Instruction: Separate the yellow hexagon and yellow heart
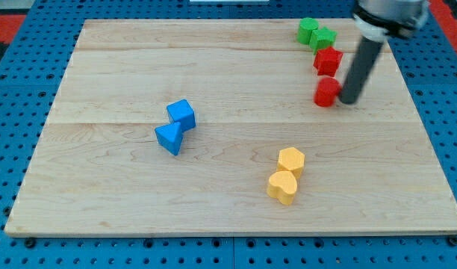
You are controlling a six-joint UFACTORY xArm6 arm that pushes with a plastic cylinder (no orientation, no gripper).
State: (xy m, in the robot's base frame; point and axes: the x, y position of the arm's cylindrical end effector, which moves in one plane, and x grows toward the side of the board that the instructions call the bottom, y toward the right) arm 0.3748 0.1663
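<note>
The yellow hexagon and the yellow heart lie touching each other, right of centre near the view's bottom, the heart just below the hexagon. My tip rests on the board at the upper right, right beside a red block, far above and to the right of the yellow pair.
A second red block sits above the first. Two green blocks touch near the top edge. A blue cube and a blue triangle touch left of centre. The wooden board lies on a blue pegboard.
</note>
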